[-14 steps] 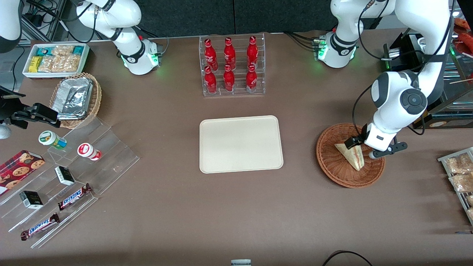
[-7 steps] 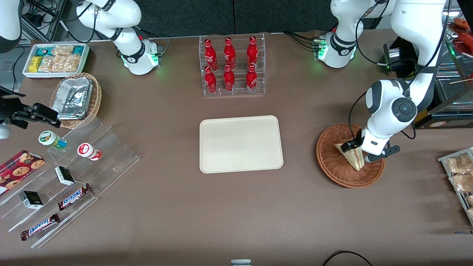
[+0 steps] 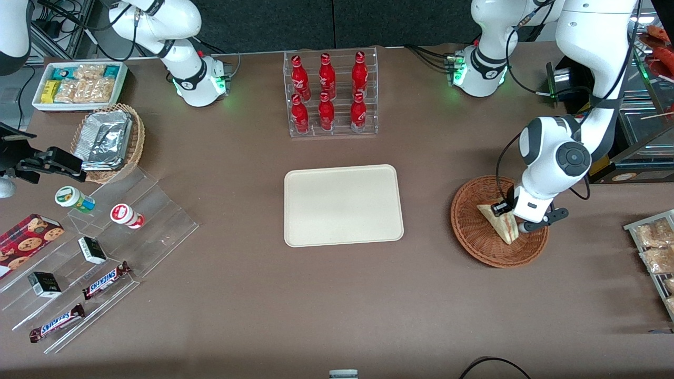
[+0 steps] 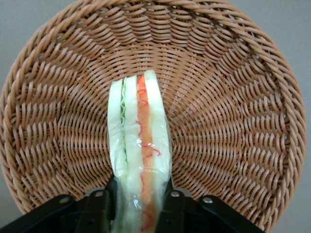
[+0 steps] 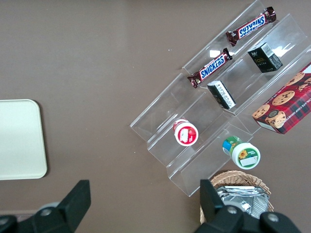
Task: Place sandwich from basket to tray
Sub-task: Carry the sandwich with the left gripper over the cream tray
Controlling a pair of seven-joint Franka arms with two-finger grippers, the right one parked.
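The front view looks steeply down on the whole table from high up, facing both arms. The left wrist view looks down at close range past the end effector into the basket, which the front view also shows. The right wrist view looks straight down on the tray corner, shared with the front view.

The gripper sits low inside the basket, its fingers pressed to both faces of the sandwich; the basket rim rings it. Open tabletop separates basket and tray. The bottle rack stands farther from the front camera than the tray, well apart.
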